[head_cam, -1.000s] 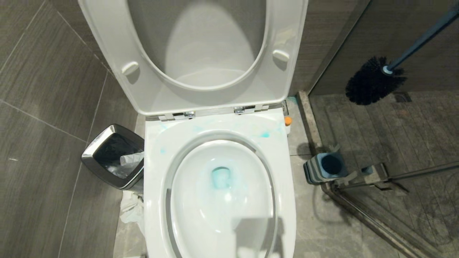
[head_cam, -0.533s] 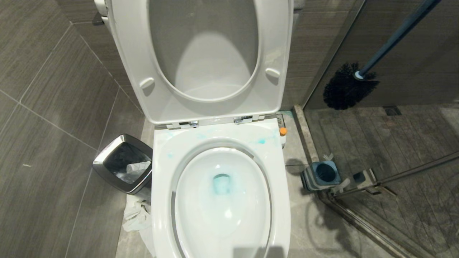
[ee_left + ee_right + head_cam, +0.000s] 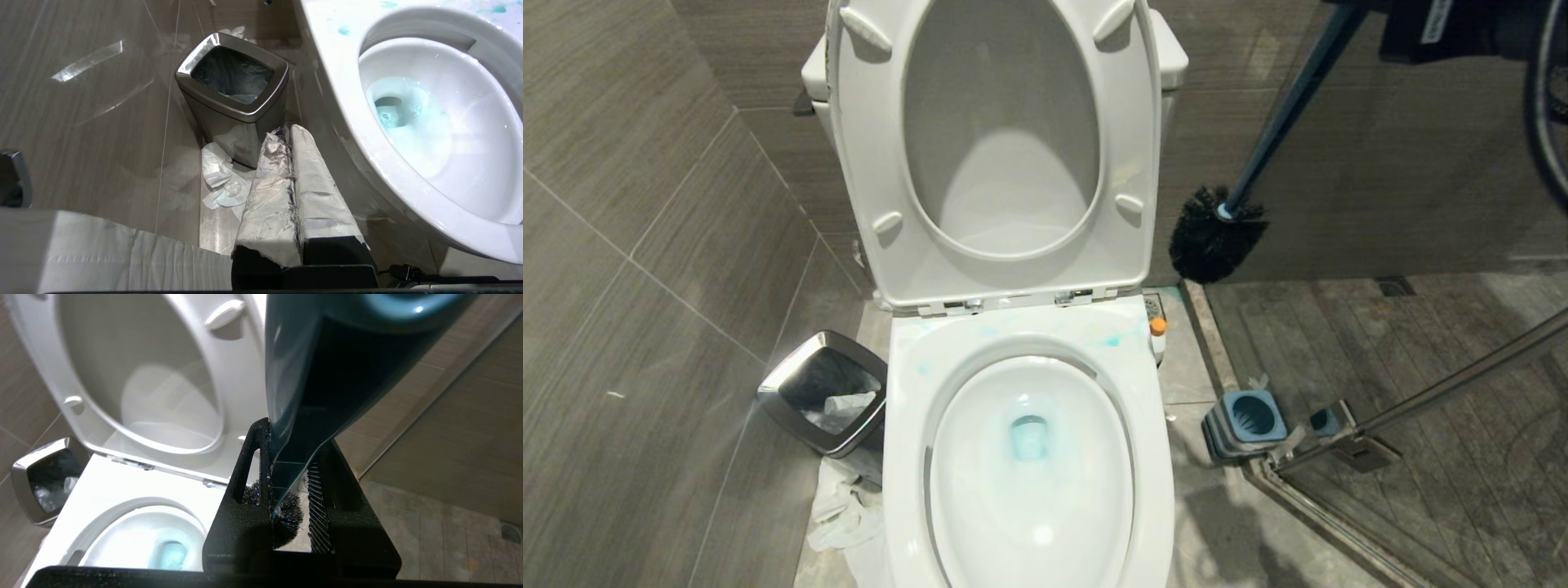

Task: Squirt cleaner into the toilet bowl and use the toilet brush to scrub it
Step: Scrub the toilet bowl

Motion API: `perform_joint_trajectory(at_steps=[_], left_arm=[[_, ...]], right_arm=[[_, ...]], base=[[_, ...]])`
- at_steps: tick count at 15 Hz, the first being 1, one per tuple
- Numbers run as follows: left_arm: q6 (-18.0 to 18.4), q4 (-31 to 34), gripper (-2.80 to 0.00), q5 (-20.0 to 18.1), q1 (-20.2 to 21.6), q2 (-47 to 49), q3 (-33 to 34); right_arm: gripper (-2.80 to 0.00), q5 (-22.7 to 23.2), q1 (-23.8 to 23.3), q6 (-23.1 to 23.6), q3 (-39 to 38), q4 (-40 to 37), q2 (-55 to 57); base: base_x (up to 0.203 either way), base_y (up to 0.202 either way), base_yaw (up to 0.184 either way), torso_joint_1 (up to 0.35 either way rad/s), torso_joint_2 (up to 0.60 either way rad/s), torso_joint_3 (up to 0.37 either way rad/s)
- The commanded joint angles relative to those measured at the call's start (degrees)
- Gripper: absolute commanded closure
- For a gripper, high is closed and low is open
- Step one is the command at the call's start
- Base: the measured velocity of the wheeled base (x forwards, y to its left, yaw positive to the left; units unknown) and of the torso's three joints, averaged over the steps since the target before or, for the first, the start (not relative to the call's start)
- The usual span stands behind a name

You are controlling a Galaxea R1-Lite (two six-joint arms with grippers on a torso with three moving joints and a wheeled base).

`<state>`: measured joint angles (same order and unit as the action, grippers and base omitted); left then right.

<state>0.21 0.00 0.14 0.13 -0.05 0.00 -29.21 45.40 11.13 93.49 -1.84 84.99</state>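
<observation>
The white toilet bowl (image 3: 907,425) stands open, seat and lid (image 3: 866,163) raised against the tank. Turquoise cleaner (image 3: 1029,433) tints the water, and pale blue smears (image 3: 1111,340) mark the back of the rim. My right gripper (image 3: 295,433) is shut on the slate-blue handle of the toilet brush (image 3: 1282,114), high at the right. The brush's black head (image 3: 1213,241) hangs in the air just right of the raised seat. The brush's striped holder (image 3: 1245,420) sits empty on the floor. My left gripper (image 3: 288,130) is shut and empty, low beside the bowl.
A steel-rimmed black bin (image 3: 821,392) stands left of the toilet, with crumpled tissue (image 3: 845,510) on the floor by it. A glass shower door with a metal rail (image 3: 1462,380) closes off the right side. A small orange cap (image 3: 1157,325) sits by the hinge.
The head view has tilted up, so the tank top now shows. The brush has swung left towards the toilet, its head now close beside the raised seat. The right arm has entered at top right.
</observation>
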Motion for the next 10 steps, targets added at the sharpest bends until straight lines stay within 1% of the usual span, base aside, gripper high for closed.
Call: perform_joint_trajectory(at_steps=[1,2,5,8,10], left_arm=[[-0.03,0.0,0.0,0.04,-0.05,0.05,0.0],[-0.03,0.0,0.0,0.04,0.0,0.05,0.0],[-0.12,0.0,0.0,0.04,-0.03,0.05,0.0],[-0.21,0.0,0.0,0.04,-0.01,0.05,0.0],[-0.21,0.0,0.0,0.04,-0.02,0.05,0.0]], right_arm=[[0.0,-0.22,0.55,-0.13,0.02,1.41,5.99],[0.0,-0.21,0.78,-0.2,0.03,2.14,7.53],[0.0,-0.23,4.34,-2.24,0.03,2.45,11.8],[0.0,-0.17,5.22,-3.32,0.87,2.62,16.52],[0.0,-0.15,5.38,-5.61,1.98,2.63,19.71]], base=[[0.0,0.0,0.0,0.003,0.0,0.207],[0.0,0.0,0.0,0.008,0.0,0.187],[0.0,0.0,0.0,0.0,0.0,0.2],[0.0,0.0,0.0,0.0,0.0,0.203],[0.0,0.0,0.0,0.006,0.0,0.197]])
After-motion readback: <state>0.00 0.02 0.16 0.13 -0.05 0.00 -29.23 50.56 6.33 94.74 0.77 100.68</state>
